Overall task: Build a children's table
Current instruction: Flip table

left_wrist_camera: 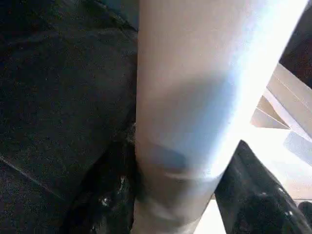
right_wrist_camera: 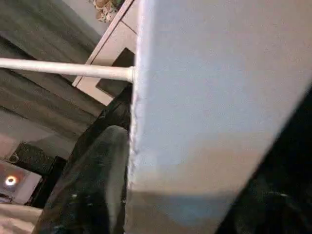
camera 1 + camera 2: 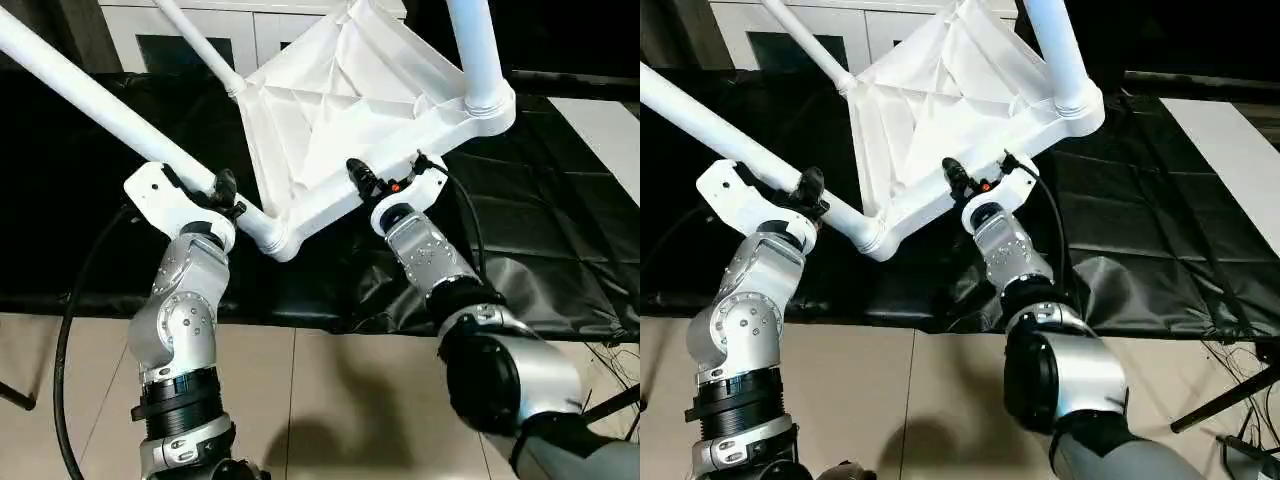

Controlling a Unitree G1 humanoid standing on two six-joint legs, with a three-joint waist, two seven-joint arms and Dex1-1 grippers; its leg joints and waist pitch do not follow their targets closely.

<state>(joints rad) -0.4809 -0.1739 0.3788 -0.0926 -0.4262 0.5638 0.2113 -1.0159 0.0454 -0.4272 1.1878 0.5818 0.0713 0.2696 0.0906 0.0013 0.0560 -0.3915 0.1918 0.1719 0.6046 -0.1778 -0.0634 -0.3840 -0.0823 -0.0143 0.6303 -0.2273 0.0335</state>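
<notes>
A table [image 3: 560,230] draped in a crinkled black cloth [image 3: 1140,250] carries the work. The white tabletop [image 3: 330,110] sits tilted over it, ribbed underside up, its near corner low against the cloth. Beige floor tiles [image 3: 330,400] run alongside.

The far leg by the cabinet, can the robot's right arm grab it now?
Probably not. The right gripper is shut on the tabletop rim, and the tilted tabletop stands between it and the far leg.
</notes>
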